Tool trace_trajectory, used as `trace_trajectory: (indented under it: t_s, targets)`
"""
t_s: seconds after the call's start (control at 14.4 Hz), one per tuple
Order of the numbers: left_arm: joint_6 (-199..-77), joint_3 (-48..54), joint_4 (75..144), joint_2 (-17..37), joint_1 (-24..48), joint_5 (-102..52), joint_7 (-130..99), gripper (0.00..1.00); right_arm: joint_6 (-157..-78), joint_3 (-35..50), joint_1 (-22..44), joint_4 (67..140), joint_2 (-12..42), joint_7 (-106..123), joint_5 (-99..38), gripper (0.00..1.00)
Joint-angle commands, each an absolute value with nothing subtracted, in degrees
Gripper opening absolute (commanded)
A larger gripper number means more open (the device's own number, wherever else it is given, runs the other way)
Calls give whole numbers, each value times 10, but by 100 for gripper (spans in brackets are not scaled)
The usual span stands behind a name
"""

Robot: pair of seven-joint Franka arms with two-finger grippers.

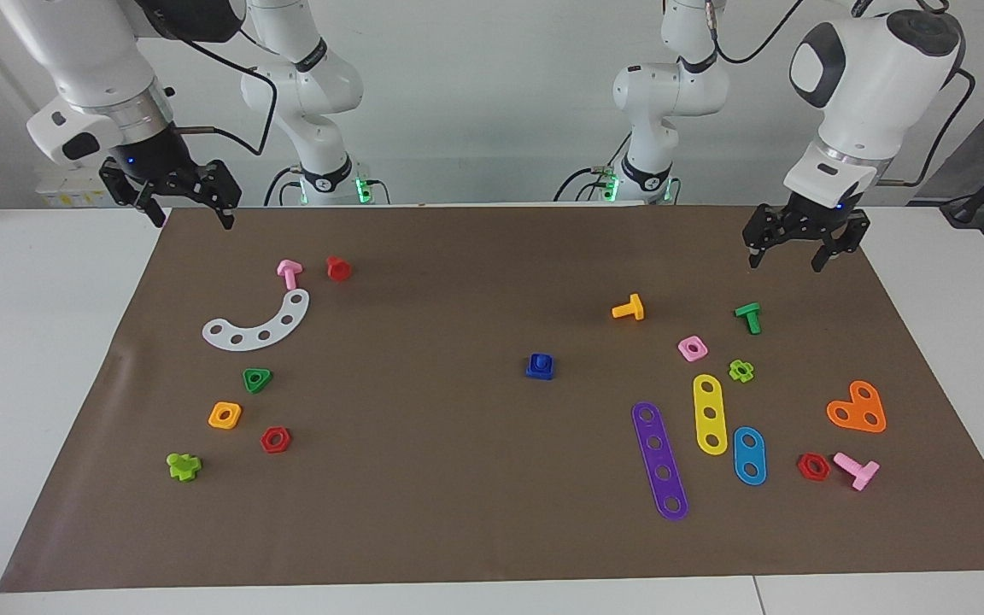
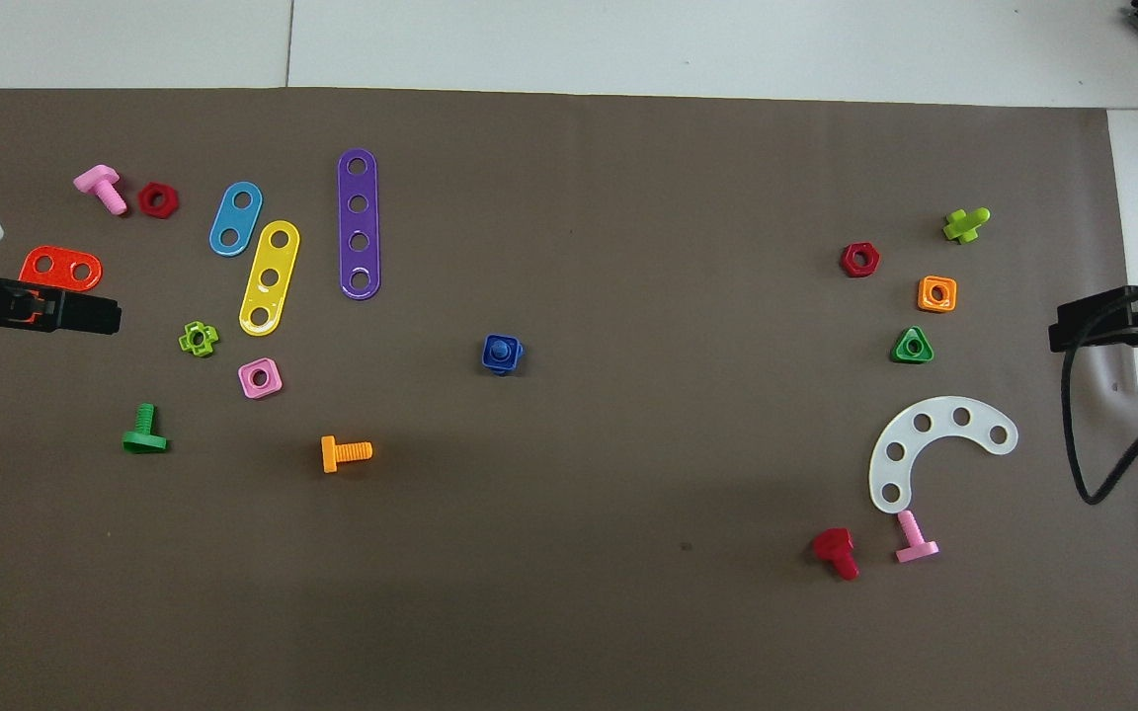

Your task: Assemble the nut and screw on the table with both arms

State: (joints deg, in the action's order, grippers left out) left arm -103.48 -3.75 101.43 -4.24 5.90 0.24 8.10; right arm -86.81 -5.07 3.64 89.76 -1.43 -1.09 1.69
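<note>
now nut [image 1: 541, 366] on screw sits mid-mat, well apart from both pincers.

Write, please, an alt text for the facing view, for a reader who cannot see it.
A dark blue nut with its screw in it sits mid-mat on the table, untouched. The left pincer and right pincer both hang open above the mat corners nearest the robots. Colourful toy bolts, nuts and plates lie scattered toward both ends.

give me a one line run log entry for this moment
nut: on screw, mid mat | left tool: open, empty, raised over mat edge | right tool: open, empty, raised | phase: assembled
</note>
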Motion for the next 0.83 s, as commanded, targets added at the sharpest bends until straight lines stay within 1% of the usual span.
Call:
trace_trajectory:
  t_s: [0.0,0.14,0.21,0.42,0.76]
  targets:
    - [-979,-35,959,-29,47,-13,98,100,-874,-54,41,910,-25,-8,10,100]
    - [-942,-34,929,-23,47,-13,98,100,-874,-54,41,910,-25,-8,10,100]
    - [-928,-26,924,-23,32,-12,98,100,-874,-54,41,911,-25,-9,10,100]
    - [-921,25,933,-32,-10,-14,91,100,-874,-54,41,911,-25,-8,10,100]
    - [-919,26,956,-43,-7,-14,91,100,-874,-54,41,910,-25,-8,10,100]
